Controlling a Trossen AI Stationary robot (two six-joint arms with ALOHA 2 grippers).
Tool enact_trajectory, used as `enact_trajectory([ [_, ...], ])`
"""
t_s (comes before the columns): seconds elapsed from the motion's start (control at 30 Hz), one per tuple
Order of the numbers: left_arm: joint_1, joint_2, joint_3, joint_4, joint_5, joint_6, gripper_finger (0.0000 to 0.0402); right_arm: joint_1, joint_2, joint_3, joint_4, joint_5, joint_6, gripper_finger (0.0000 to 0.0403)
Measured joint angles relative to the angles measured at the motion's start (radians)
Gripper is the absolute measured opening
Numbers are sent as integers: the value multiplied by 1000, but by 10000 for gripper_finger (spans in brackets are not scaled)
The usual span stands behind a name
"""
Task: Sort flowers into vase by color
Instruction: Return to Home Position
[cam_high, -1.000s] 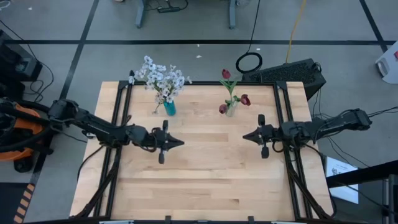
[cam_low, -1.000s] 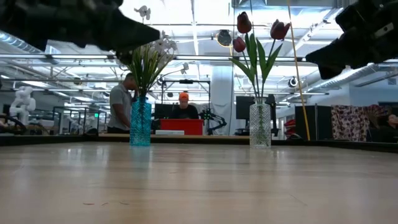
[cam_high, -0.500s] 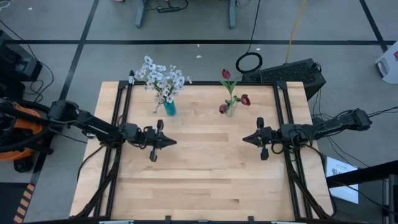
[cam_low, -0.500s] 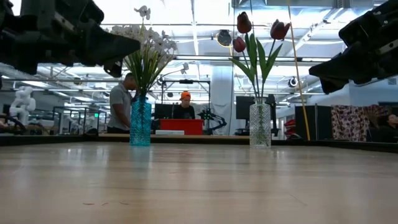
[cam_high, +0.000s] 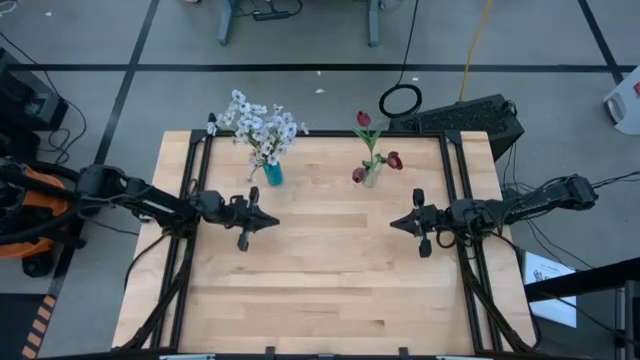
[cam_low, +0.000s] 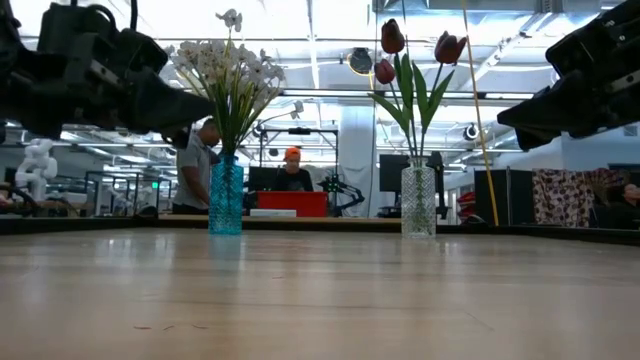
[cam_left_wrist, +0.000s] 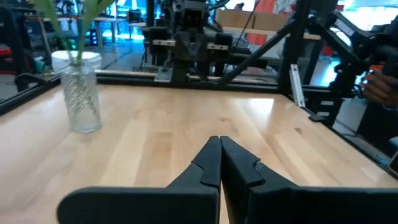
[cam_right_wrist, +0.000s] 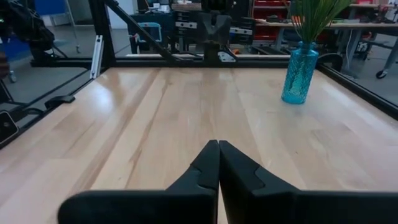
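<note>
Left end effector (cam_high: 272, 224) retreated outward; it and right end effector (cam_high: 395, 223) keep wedge-shaped fingers pressed together.

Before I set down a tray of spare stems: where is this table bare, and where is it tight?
Widest bare stretch of table: from the shut left gripper and right gripper to the edge opposite the vases. Bare wood too between the grippers, and between the blue vase and clear vase. Tight: around both vases, under the white flowers and tulips.
</note>
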Motion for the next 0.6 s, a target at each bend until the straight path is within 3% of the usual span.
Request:
enact_trajectory([
  [0.27, 57, -6, -38, 13, -4, -78, 4, 0, 0, 0, -3, 6, -8, 0],
  [0.6, 47, -85, -38, 1, -38, -94, 1, 0, -17, 1, -3, 35, 7, 0],
])
